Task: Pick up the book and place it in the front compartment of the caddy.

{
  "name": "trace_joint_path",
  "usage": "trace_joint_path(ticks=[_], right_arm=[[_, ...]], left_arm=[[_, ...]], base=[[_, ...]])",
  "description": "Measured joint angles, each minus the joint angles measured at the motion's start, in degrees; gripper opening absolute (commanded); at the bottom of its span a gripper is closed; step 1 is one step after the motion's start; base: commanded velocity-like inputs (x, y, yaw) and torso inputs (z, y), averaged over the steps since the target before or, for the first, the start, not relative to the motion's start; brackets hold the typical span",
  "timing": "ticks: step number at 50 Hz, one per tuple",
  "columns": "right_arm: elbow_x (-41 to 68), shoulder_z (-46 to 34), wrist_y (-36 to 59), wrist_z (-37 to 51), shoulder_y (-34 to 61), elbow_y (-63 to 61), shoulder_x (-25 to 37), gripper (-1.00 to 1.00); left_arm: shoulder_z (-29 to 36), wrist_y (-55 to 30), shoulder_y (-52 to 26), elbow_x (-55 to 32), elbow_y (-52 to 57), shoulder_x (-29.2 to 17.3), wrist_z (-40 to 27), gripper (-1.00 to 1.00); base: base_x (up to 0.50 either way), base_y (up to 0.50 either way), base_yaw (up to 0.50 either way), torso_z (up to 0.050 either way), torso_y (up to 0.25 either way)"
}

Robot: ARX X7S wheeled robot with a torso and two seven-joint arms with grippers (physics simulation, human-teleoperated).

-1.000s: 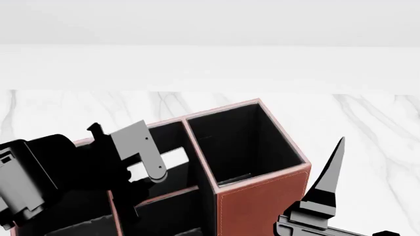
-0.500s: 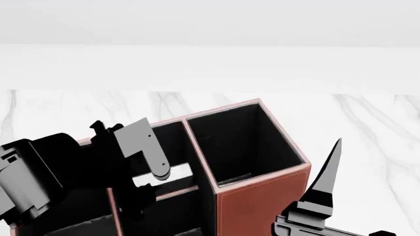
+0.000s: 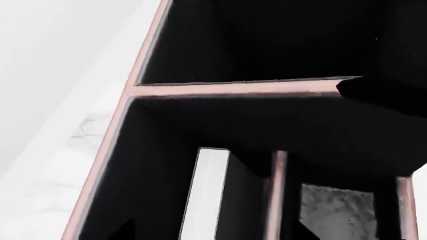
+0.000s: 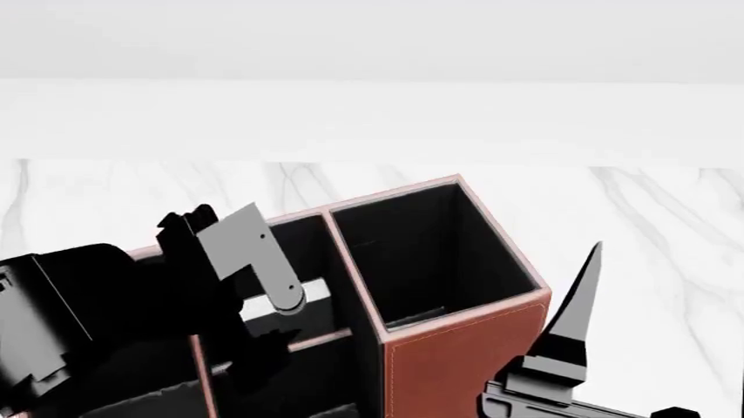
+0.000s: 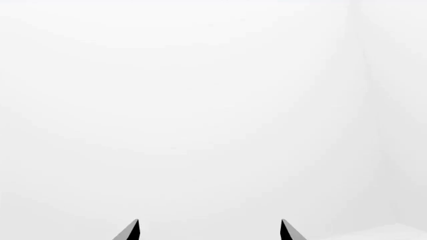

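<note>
The reddish-brown caddy (image 4: 465,366) stands close in front of me. My left gripper (image 4: 270,331) hangs over its front compartment (image 4: 305,252), the deep black middle cell. In the left wrist view the book (image 3: 205,195) stands on edge inside that cell (image 3: 160,150), white page edge up, close beside the low pink-edged divider (image 3: 277,190). The left gripper (image 3: 217,236) is open, its fingertips well apart on either side of the book and not touching it. In the head view the gripper hides most of the book. My right gripper (image 4: 595,257) is open and empty, pointing up beside the caddy; it also shows in the right wrist view (image 5: 208,230).
The tall square end cell (image 4: 424,252) is just right of the middle cell. A shallower cell with a grey floor (image 3: 333,210) lies across the divider. The caddy stands on a white marble table (image 4: 663,218) with a plain white wall behind.
The book's white edge has sunk lower into the middle cell and is now mostly hidden in the head view. The left gripper has lifted slightly. The right arm has barely moved.
</note>
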Motion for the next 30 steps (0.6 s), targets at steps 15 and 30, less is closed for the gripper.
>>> trace_joint_path(ticks=[15, 30], right_arm=[[-0.1, -1.1, 1.2, 0.5, 1.0, -1.2, 0.1, 1.0], [0.0, -1.6, 2.2, 1.1, 1.7, -2.7, 0.4, 1.0]], left_arm=[[-8.2, -3.0, 3.3, -7.9, 22.0, -10.8, -17.4, 1.0], [-15.6, -0.1, 8.4, -7.5, 48.0, -22.2, -41.4, 1.0]], base=[[0.0, 0.0, 0.0, 0.0, 0.0], [0.0, 0.0, 0.0, 0.0, 0.0]])
